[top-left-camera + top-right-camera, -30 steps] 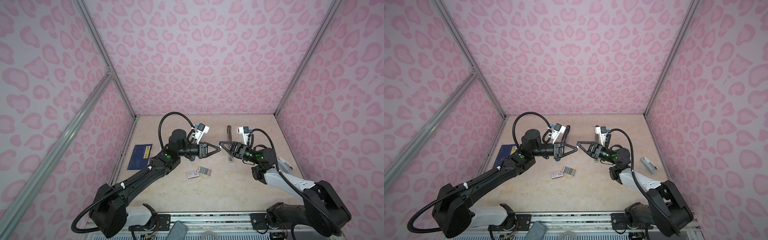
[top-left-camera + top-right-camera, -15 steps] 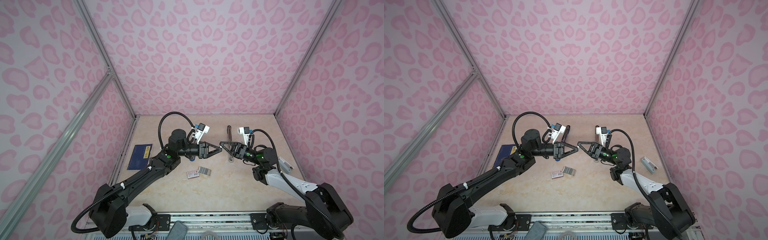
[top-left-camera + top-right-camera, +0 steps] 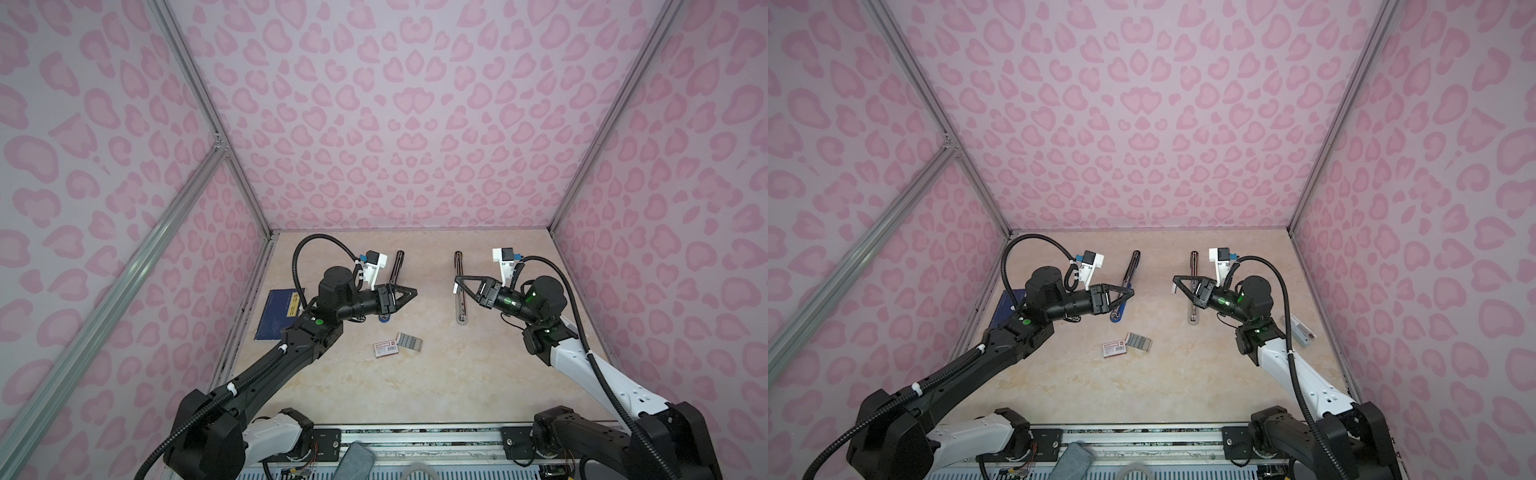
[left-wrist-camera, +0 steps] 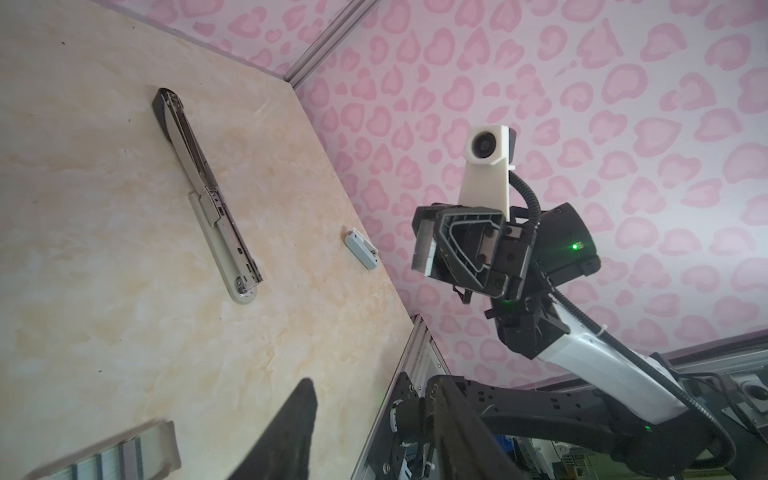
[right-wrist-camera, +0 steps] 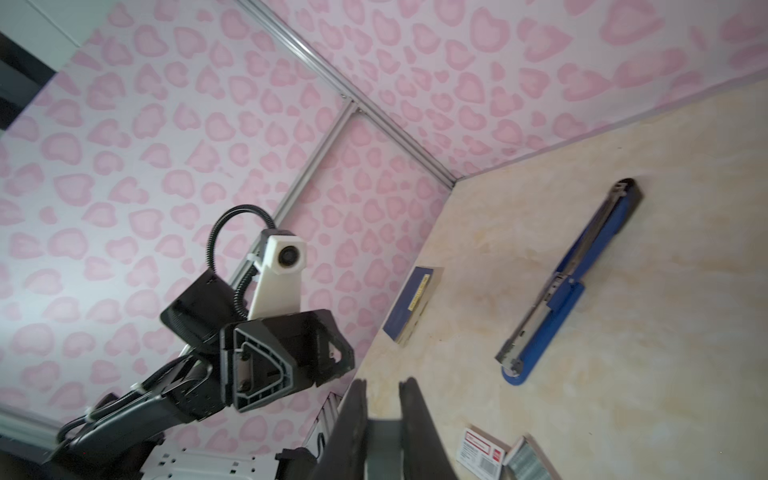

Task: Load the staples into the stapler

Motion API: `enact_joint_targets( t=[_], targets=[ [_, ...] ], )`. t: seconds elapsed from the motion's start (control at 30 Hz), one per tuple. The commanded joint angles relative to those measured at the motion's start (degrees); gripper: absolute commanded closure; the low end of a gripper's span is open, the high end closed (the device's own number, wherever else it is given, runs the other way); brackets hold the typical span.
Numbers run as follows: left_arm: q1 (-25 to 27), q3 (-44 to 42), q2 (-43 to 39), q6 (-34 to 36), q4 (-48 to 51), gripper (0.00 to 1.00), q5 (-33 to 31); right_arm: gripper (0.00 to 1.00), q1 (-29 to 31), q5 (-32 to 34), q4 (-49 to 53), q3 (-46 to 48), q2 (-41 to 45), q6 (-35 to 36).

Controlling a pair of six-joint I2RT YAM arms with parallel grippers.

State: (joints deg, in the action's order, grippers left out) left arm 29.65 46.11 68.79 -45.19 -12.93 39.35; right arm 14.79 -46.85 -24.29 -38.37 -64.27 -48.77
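A short grey strip of staples (image 4: pixel 424 245) sits between the fingers of my right gripper (image 3: pixel 457 284), which is shut on it in the air above a grey stapler (image 3: pixel 460 307) lying opened flat. My left gripper (image 3: pixel 412 293) faces it a short way off, open and empty, over a blue stapler (image 3: pixel 1127 278) that also lies opened flat. More staples (image 3: pixel 409 341) fill a small tray on the table in front, beside their white box with a red label (image 3: pixel 385 348).
A dark blue booklet (image 3: pixel 278 311) lies by the left wall. A small white oblong object (image 3: pixel 1298 330) rests near the right wall, behind my right arm. The pink patterned walls close in three sides.
My left gripper has opened and drawn back to the left. The two grippers met tip to tip a second ago and now stand apart, with the strip in the right one.
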Motion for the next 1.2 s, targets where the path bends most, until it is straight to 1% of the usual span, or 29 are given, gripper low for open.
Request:
enact_joint_targets(
  t=[0.0, 0.07, 0.23, 0.37, 0.43, 0.5, 0.67, 0.77, 0.83, 0.9, 1.17],
  targets=[
    [-0.12, -0.58, 0.13, 1.38, 0.90, 0.50, -1.62, 0.85, -0.19, 6.23, 20.48, -3.44, -0.30, 11.35],
    [-0.10, -1.01, 0.93, 1.50, 1.31, 0.50, -1.82, 0.84, -0.11, 11.99, 30.01, -6.93, -1.52, 15.75],
    [-0.03, -2.13, 2.87, 1.05, 1.04, 0.50, -1.69, 0.85, 0.21, 25.26, 46.39, -14.96, -6.26, 22.08],
    [0.44, -2.60, 3.64, 1.81, 2.47, 0.50, -2.92, 0.85, 2.77, 34.37, 52.01, -19.25, -10.22, 25.14],
    [1.14, -2.52, 4.12, 2.83, 5.07, 0.50, -4.48, 0.85, 4.58, 38.05, 53.03, -20.81, -12.27, 26.06],
    [2.33, -2.22, 4.79, 4.21, 7.42, 0.50, -6.73, 0.85, 5.65, 39.93, 52.83, -21.88, -14.48, 26.20],
    [6.75, -0.26, 7.28, 8.01, 13.09, 0.45, -12.50, 0.85, 7.65, 46.21, 50.84, -24.20, -20.44, 26.19],
    [9.24, 0.72, 8.61, 9.09, 14.63, 0.45, -14.41, 0.85, 7.97, 47.89, 50.67, -26.76, -24.47, 26.31],
    [10.34, 1.09, 9.49, 9.24, 15.28, 0.45, -15.50, 0.85, 7.96, 48.36, 52.84, -29.98, -27.81, 26.62],
    [11.07, 1.00, 10.10, 9.24, 15.39, 0.44, -16.50, 0.85, 8.21, 49.57, 52.88, -31.61, -30.20, 26.74],
    [12.19, 0.96, 10.79, 9.76, 16.01, 0.34, -20.17, 0.85, 8.15, 52.25, 47.72, -33.24, -35.84, 26.46]
  ],
)
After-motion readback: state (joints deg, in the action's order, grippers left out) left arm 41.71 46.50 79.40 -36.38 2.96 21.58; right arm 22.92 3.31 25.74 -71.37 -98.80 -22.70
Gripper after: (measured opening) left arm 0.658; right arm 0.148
